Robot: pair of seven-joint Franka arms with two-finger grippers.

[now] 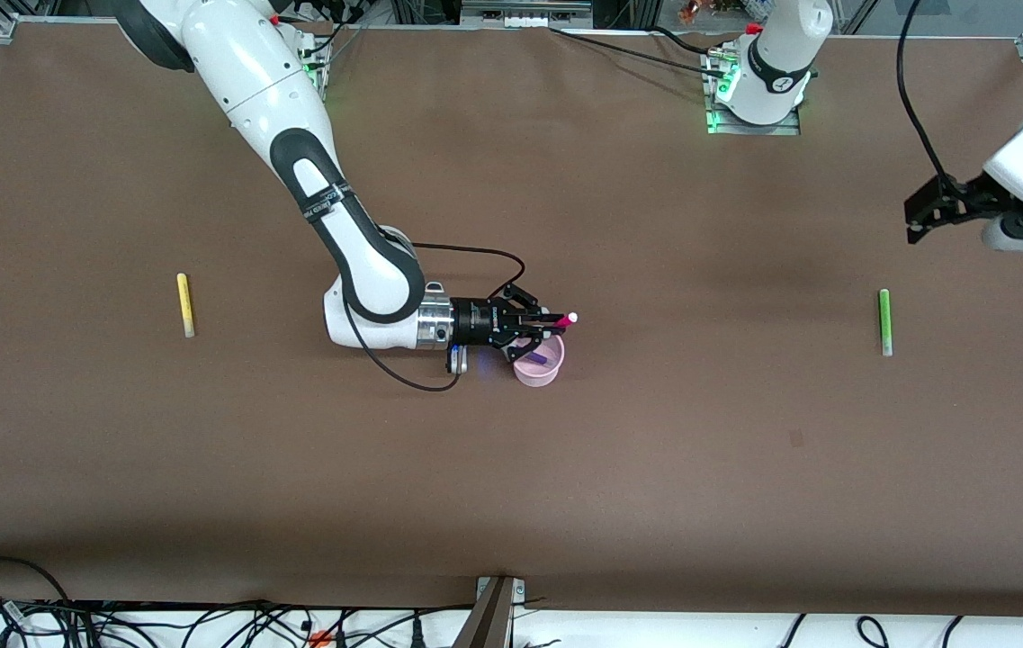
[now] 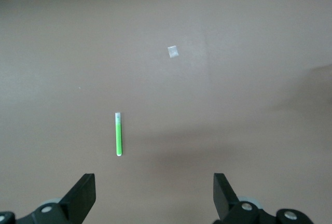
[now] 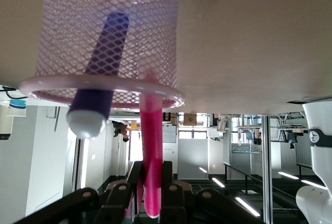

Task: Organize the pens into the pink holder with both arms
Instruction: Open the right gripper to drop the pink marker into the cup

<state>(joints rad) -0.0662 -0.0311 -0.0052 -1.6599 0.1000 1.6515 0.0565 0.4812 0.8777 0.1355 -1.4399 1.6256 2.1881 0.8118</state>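
Pink mesh holder (image 1: pixel 537 361) stands mid-surface with a purple pen (image 3: pixel 96 73) already leaning inside. The right hand (image 1: pixel 545 321) is clamped on the magenta pen (image 1: pixel 560 319), held upright with its lower end inside the holder. If it lets go while the pen stands like this, the pen should drop into the light cup. The left hand (image 2: pixel 155 195) waits with fingers apart above the green pen (image 1: pixel 883 321) near the left arm's edge. A yellow pen (image 1: pixel 184 304) lies near the right arm's edge.
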